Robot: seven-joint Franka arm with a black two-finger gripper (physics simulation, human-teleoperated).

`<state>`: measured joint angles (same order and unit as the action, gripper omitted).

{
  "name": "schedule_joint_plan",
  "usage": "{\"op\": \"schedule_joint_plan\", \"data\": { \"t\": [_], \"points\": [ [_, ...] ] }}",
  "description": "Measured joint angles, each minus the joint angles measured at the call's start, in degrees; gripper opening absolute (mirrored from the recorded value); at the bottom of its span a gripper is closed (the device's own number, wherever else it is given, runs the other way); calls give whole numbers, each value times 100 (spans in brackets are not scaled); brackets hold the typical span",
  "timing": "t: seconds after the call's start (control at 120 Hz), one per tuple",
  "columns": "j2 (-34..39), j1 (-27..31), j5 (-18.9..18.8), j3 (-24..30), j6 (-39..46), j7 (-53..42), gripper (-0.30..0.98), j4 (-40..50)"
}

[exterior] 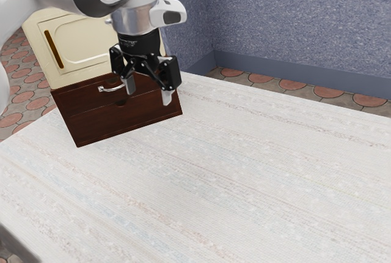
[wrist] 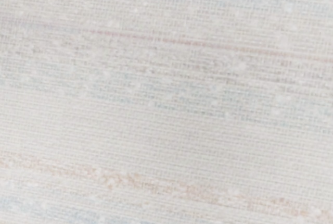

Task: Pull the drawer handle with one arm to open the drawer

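Observation:
In the exterior view my black gripper (exterior: pixel 148 92) hangs over the table in front of a dark brown drawer unit, its two pale fingertips standing wide apart with nothing visible between them. The silver bar handle (exterior: pixel 109 88) is on the unit's upper drawer front (exterior: pixel 87 99), to the exterior view's left of the fingers; its far end is hidden behind a finger. No gap shows around that drawer front, which looks closed.
A cream cabinet (exterior: pixel 82 61) with a brown upright handle rises above the brown unit. The table's pale striped cloth (exterior: pixel 220 171) extends in front, and in the wrist view the cloth (wrist: pixel 166 135) lies below my hand. A blue-grey wall (exterior: pixel 293 18) stands behind.

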<state>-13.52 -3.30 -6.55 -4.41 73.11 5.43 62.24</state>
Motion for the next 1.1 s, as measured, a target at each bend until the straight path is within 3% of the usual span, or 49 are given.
{"op": "schedule_joint_plan", "data": {
  "t": [0.35, 0.458, 0.608, 0.775, 0.925, 1.1],
  "points": [
    [-58, 151, 31, -39, 282, 102, 69, 7],
    [248, 238, -38, -68, 464, 82, 69, 748],
    [649, 333, -462, -131, 1082, -147, 69, 1622],
    [1174, 573, -676, -326, 2254, -671, 69, 2789],
    [1139, 979, -706, -372, 3119, -1311, 69, 2913],
    [1121, 1145, -741, -378, 3534, -2048, 69, 3025]
  ]
}}
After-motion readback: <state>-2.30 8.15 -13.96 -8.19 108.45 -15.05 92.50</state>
